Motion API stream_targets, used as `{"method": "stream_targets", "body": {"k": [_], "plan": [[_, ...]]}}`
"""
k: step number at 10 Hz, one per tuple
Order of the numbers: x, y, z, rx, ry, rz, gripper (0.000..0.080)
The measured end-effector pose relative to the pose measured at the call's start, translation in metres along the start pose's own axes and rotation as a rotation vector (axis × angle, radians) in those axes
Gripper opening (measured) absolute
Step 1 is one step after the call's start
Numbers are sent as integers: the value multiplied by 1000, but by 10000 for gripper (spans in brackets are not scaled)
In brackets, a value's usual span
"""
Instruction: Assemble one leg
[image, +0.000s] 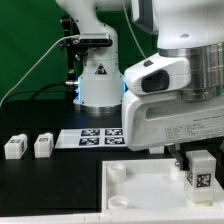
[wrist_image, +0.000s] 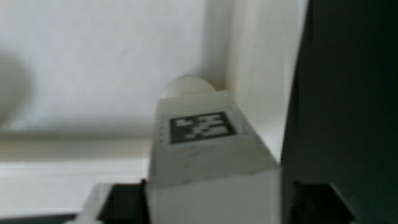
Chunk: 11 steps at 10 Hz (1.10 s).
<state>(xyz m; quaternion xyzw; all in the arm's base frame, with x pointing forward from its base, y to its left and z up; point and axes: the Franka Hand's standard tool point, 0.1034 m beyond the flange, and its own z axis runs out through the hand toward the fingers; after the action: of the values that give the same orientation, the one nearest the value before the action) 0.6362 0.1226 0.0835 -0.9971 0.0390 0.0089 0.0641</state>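
Small white tagged plastic cuboid leg (wrist_image: 210, 145), upright between open fingers of black two-finger gripper (image: 197, 168), over flat white square panel (image: 135, 195), edge at the exterior view's right.

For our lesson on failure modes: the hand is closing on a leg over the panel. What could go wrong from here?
1. The leg's foot is at the panel's corner, where misalignment may go unseen and jam it on the panel.
2. The hand is closing on only one end; pressing down could tilt the leg.
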Motion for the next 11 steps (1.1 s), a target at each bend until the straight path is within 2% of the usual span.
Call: {"method": "stream_targets", "body": {"k": [1,2,5,9,11], "plan": [[1,2,0,-2,1,90,304],[1,2,-1,-2,2,145,304],[2,6,-1,27,33,637,304],[-1,7,0,98,32,1347,304],[-1,6,0,100,29,1334,305]]}}
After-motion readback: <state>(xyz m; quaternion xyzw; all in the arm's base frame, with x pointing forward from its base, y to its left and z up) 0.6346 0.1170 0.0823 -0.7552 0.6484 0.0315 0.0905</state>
